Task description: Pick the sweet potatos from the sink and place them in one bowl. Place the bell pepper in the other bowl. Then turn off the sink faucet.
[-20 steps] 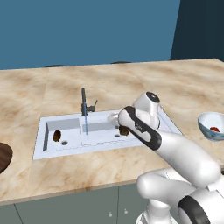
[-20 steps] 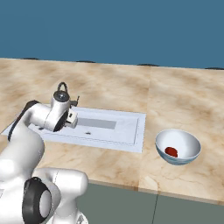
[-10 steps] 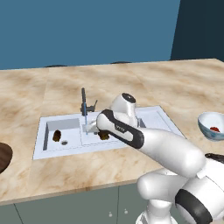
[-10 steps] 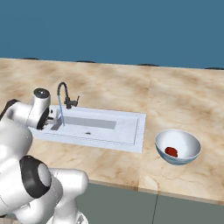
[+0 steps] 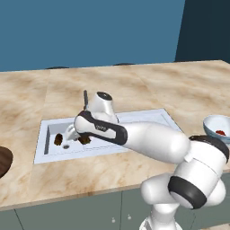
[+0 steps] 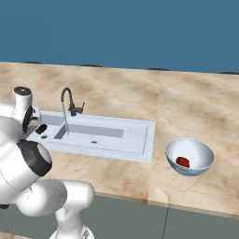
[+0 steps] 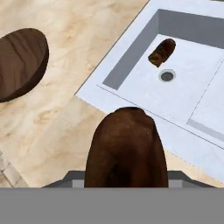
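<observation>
Between the pincer (image 5: 81, 137) jaws sits 1 sweet potato (image 7: 126, 148).

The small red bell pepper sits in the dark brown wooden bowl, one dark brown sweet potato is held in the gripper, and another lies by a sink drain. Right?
Not quite. The small red bell pepper lies in the pale blue-white glossy bowl, as the right base view shows. The dark brown wooden bowl holds nothing in the hand view. The rest stands: the gripper holds one dark brown sweet potato; another lies by a sink drain.
</observation>
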{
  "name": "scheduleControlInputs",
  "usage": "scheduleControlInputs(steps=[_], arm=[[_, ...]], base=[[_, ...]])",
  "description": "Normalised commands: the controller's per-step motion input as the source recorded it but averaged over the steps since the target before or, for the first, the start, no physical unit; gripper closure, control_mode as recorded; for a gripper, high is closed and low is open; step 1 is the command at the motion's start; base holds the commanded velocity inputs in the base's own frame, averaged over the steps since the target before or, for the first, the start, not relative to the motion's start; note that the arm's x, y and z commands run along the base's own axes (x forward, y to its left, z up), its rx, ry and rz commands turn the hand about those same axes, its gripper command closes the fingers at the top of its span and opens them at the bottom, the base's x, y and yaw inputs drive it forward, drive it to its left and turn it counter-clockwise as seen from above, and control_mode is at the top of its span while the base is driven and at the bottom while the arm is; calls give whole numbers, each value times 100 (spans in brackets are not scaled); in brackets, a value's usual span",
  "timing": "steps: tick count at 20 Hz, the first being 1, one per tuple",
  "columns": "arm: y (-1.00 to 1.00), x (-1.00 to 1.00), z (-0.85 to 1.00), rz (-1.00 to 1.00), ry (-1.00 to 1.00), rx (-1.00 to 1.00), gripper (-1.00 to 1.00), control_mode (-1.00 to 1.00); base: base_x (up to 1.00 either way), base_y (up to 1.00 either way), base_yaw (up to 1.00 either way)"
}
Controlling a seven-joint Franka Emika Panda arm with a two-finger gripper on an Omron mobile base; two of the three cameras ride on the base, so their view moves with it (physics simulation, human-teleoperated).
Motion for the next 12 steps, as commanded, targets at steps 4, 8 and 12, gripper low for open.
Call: scheduleControlInputs(steps=[4,8,12], arm=[[83,0,1,20,0,-9,100,-100],[73,0,0,20,-4,-8,100,-100],[54,0,0,20,-11,-4,100,-100]], base=[[0,0,0],[0,0,0],[0,0,0]])
